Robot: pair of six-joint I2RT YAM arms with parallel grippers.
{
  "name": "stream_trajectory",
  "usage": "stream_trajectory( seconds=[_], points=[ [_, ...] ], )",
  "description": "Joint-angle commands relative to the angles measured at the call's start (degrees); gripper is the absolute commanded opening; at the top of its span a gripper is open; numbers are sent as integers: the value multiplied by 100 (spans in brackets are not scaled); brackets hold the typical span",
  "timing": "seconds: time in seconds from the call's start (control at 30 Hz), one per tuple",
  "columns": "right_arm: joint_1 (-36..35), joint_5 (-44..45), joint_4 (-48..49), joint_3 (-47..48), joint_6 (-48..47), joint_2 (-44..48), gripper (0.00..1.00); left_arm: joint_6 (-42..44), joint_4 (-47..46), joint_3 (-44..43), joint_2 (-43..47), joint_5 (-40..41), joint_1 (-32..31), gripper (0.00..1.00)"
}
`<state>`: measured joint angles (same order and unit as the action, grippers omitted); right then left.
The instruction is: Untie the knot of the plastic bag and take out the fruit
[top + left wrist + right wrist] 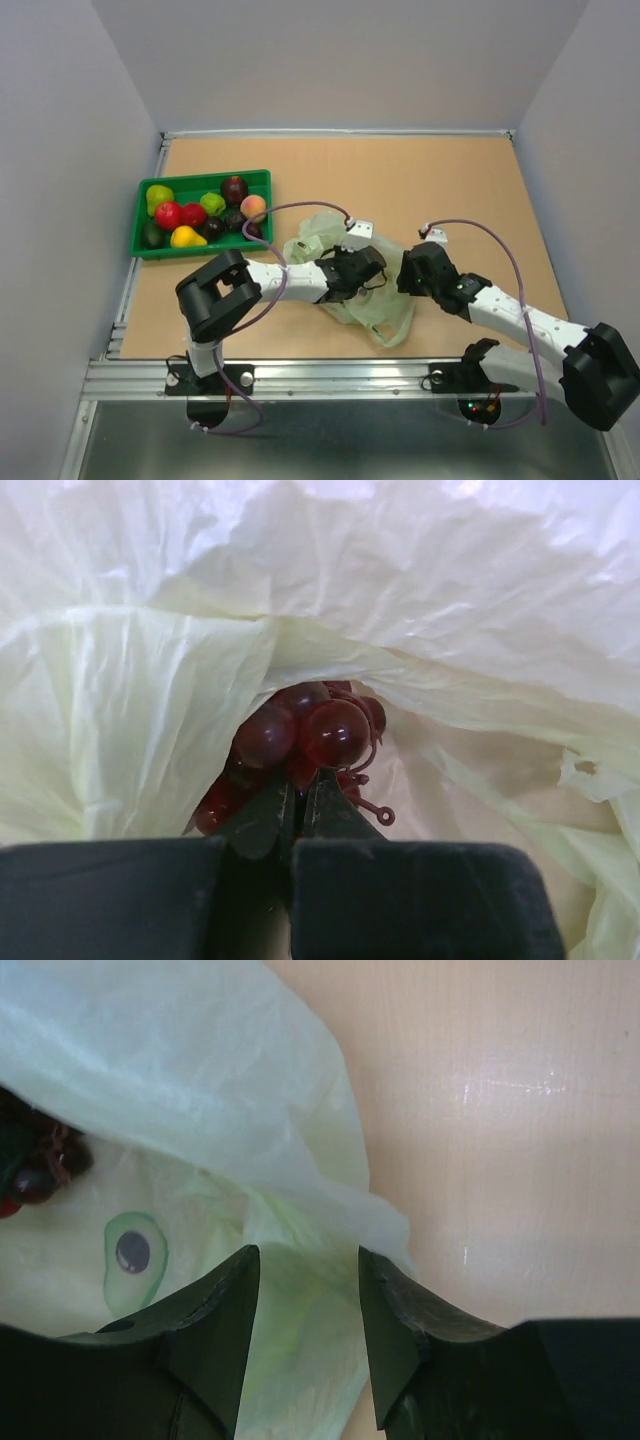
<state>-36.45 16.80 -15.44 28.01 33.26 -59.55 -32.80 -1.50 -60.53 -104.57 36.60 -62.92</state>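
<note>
Plastic bag [385,315], pale green and crumpled, lies on the desk [400,180] close to the middle of the near edge. Its long axis runs on a slant, from a far-left end down to a near-right end by the near edge. In the left wrist view the plastic bag arches open like a tunnel, its mouth facing the camera.

The left gripper [296,798] reaches in from the left, into the bag's mouth. It is closed down to a thin slit, and its tips pinch the lower part of the grape bunch [305,735]. The dark red-purple grapes sit just beyond the tips, under the film, with a small curled stem on their right.

The right gripper [305,1290] sits at the side of the bag that faces the right edge of the desk. It is open with a moderate gap. A fold of the bag lies between its fingers [215,1320]; I cannot tell whether they touch the film.

A green tray [200,177] stands well apart, near the left edge of the desk, filled with mixed fruit [195,213].
</note>
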Motion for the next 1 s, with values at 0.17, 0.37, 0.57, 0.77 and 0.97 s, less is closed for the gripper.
stream_trajectory(
  seconds=[0.17, 0.37, 0.57, 0.77, 0.97],
  points=[
    [-3, 728, 489, 407, -47, -487, 40, 1502, -140, 560, 1316, -1487, -616, 0],
    [6, 1299, 542, 644, -30, -891, 10, 2119, -351, 1017, 2546, -2341, -678, 0],
    [15, 1493, 542, 776, -38, -1251, 1, 2471, -448, 1061, 3557, -2719, -539, 0],
    [15, 1370, 542, 627, 234, -1401, 1, 2120, -1018, 894, 4410, -3527, 182, 0],
    [24, 1265, 542, 442, 357, -1454, 1, 1917, -1038, 43, 4771, -3898, 912, 0]
  ],
)
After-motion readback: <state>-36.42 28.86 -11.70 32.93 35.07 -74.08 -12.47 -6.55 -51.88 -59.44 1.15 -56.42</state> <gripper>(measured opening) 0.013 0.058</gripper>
